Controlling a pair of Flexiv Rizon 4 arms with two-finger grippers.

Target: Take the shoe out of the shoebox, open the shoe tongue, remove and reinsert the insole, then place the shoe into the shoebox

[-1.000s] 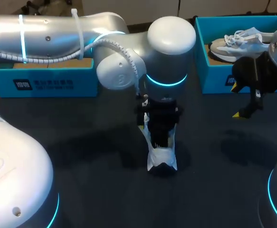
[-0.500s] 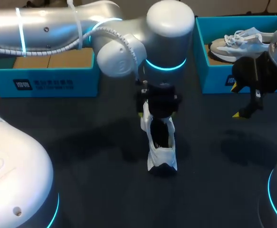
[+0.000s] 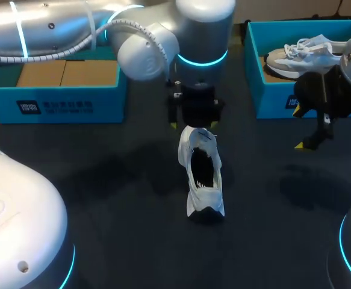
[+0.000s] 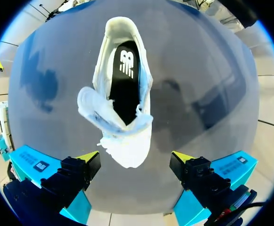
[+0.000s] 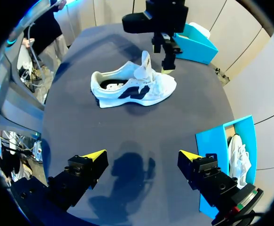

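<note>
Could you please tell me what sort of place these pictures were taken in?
Likely a robotics test bench, not a shop: the left gripper and right gripper, both open, hang over a dark table with a white shoe, a blue shoebox and a second shoebox holding another shoe.

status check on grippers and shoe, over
Left gripper open, right gripper open. Shoe on table ahead of left gripper, tongue up, insole in. Nothing blocking.

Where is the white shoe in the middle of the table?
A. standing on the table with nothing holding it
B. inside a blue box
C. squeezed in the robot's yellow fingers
A: the white shoe stands on the dark table, with the left gripper open above it.
</note>
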